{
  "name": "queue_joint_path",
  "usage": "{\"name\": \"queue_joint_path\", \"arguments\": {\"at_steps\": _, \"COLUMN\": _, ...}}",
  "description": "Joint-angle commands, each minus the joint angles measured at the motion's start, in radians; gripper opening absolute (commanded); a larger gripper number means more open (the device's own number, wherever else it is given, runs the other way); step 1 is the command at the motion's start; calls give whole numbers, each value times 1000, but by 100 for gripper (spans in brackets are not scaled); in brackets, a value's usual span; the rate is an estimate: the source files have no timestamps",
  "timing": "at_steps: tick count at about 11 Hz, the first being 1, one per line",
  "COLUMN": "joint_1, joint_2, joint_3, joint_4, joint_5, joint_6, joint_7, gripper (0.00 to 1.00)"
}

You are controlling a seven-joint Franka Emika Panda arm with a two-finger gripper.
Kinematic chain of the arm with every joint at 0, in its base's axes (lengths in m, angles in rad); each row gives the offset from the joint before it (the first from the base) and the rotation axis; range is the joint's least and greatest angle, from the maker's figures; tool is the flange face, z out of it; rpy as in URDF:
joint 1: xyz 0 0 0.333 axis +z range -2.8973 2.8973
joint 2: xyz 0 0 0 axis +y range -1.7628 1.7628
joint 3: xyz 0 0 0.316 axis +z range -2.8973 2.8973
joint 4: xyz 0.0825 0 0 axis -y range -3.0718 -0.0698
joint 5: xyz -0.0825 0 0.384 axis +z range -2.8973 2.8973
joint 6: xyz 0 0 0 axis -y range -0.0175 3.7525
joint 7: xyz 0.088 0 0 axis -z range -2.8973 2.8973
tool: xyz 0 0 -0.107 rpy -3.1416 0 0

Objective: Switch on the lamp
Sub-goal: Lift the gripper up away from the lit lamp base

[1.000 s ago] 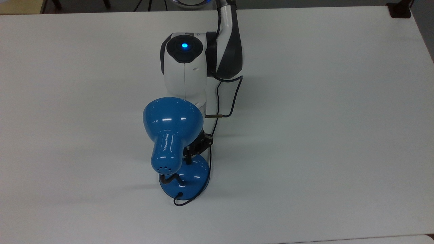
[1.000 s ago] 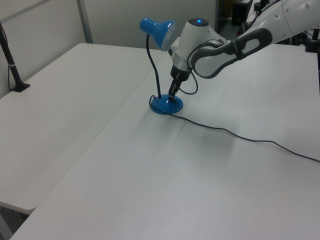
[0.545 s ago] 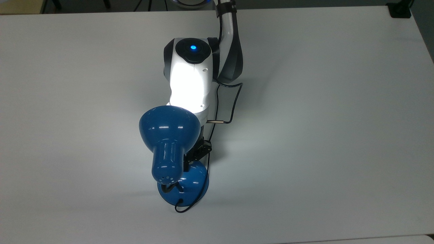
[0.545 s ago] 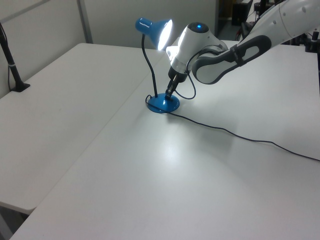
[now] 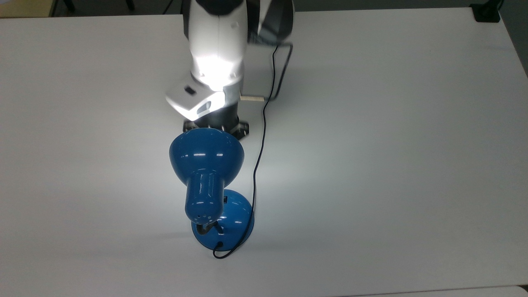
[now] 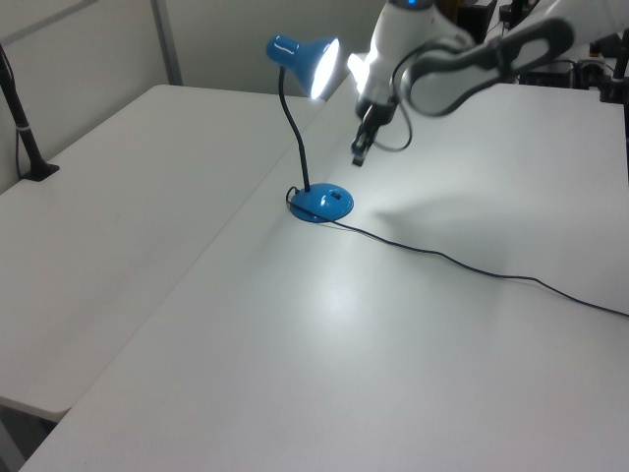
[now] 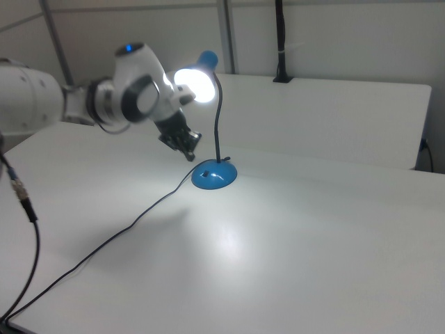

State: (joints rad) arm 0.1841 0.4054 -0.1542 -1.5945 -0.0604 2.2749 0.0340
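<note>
The blue lamp is lit. Its bell shade (image 5: 206, 153) hangs over the round base (image 5: 235, 220), and the shade's bright mouth (image 7: 195, 83) shines onto my arm. A small black switch (image 5: 226, 201) sits on the base (image 6: 321, 203), and nothing touches it. My gripper (image 6: 360, 153) hangs in the air above the table, up and to the left view's right of the base, with its dark fingers together and nothing in them. In the right view the gripper (image 7: 188, 147) is just left of the base (image 7: 214, 175). In the top view the shade covers its tips.
The lamp's thin black cord (image 6: 472, 267) trails across the white table (image 5: 392, 165) from the base towards the arm's side. My arm's own cable (image 5: 274, 62) hangs beside the wrist. A black clamped post (image 6: 25, 138) stands at the table's far edge.
My gripper has lifted off the lamp's base and drawn back towards the top view's top. The lamp went from dark to lit and stays lit. The lamp itself has not moved in the last half second.
</note>
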Motion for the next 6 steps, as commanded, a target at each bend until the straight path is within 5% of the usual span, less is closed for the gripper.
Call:
{"name": "queue_joint_path", "arguments": {"at_steps": 1, "joint_1": -34, "joint_2": -273, "joint_3": 16, "joint_4": -96, "joint_5": 54, "joint_6": -333, "joint_7": -40, "gripper": 49}}
{"name": "queue_joint_path", "arguments": {"at_steps": 2, "joint_1": -46, "joint_2": -316, "joint_3": 13, "joint_4": -91, "joint_5": 57, "joint_6": -435, "joint_7": -70, "gripper": 95}}
{"name": "queue_joint_path", "arguments": {"at_steps": 6, "joint_1": -49, "joint_2": -364, "joint_3": -5, "joint_4": -59, "joint_5": 54, "joint_6": -554, "joint_7": 18, "gripper": 100}}
